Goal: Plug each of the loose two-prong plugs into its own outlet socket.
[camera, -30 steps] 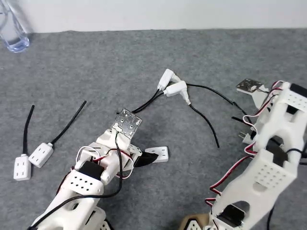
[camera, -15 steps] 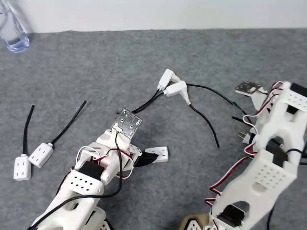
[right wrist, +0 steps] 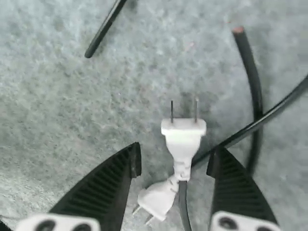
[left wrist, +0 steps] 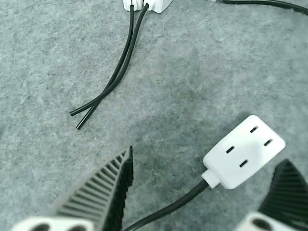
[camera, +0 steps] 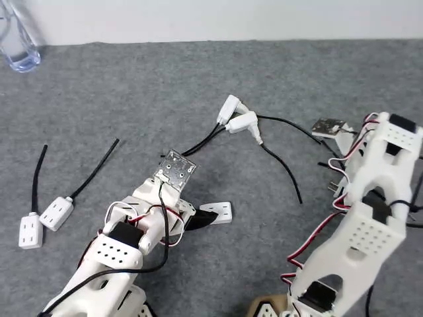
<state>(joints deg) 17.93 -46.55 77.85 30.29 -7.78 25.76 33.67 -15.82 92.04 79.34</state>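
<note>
The gripper [left wrist: 207, 161], fingers spread wide, straddles a white socket [left wrist: 243, 151] lying face-up on the grey tabletop [left wrist: 202, 62], nearer one finger. Ahead, two black cords [left wrist: 118, 72] run to white pieces [left wrist: 144, 5].

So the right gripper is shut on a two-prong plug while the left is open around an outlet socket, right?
No: the right wrist view shows the right gripper open, fingers either side of the two-prong plug without touching it. The left gripper is open around the outlet socket.
</note>
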